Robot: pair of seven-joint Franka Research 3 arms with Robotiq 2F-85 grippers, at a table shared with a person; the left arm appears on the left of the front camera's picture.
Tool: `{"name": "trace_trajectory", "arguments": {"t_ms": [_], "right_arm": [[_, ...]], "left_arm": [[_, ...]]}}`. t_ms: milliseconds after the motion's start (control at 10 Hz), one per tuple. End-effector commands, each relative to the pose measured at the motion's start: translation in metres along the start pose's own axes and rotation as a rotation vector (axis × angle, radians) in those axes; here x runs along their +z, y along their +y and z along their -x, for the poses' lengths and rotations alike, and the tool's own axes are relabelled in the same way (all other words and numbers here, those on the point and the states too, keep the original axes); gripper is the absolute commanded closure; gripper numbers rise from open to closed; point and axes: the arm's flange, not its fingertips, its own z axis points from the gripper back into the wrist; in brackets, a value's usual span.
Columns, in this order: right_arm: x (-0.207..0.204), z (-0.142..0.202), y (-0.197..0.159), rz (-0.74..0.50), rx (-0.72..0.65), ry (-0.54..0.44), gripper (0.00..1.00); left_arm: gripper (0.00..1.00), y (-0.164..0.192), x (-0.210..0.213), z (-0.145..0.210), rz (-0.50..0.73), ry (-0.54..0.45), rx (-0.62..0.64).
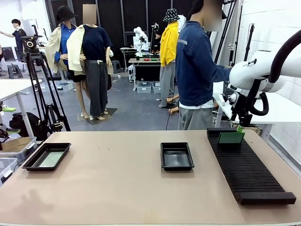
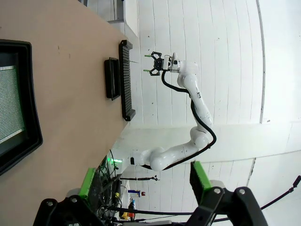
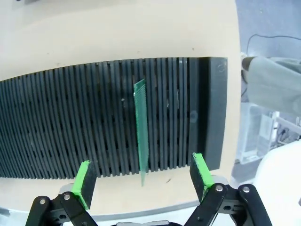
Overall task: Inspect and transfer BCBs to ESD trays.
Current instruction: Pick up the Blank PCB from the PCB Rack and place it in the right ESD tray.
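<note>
One green BCB [image 1: 230,138] stands on edge in a slot at the far end of the ribbed black rack [image 1: 249,169]. My right gripper [image 1: 241,125] hangs open just above it. In the right wrist view the BCB [image 3: 141,132] sits between the two green pads, touching neither, with the gripper [image 3: 142,179] open around its near edge. A second BCB [image 1: 50,159] lies flat in the left ESD tray [image 1: 29,162]. The middle ESD tray [image 1: 164,162] holds nothing. My left gripper [image 2: 143,181] is open and empty, high beside the left tray [image 2: 33,136].
A person in a blue jacket [image 1: 195,66] stands at the far side of the table, near the rack's far end. The rack [image 3: 70,122] runs along the table's right side. A camera tripod [image 1: 40,89] stands beyond the far left corner.
</note>
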Motion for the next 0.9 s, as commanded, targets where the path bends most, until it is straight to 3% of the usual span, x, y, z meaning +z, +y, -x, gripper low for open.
{"name": "trace_trajectory", "arguments": {"t_ms": [0, 400, 800], "right_arm": [[-0.007, -0.003, -0.019, -0.015, 0.036, 0.035, 0.00], [-0.021, -0.012, -0.037, -0.051, 0.016, 0.059, 0.00], [-0.044, -0.009, -0.023, -0.064, -0.005, 0.056, 0.00]], "left_arm": [[0.00, -0.001, 0.001, 0.003, -0.012, 0.015, -0.003], [0.00, -0.001, 0.001, 0.003, -0.012, 0.015, -0.003], [0.00, -0.001, 0.001, 0.003, -0.012, 0.015, -0.003]]}}
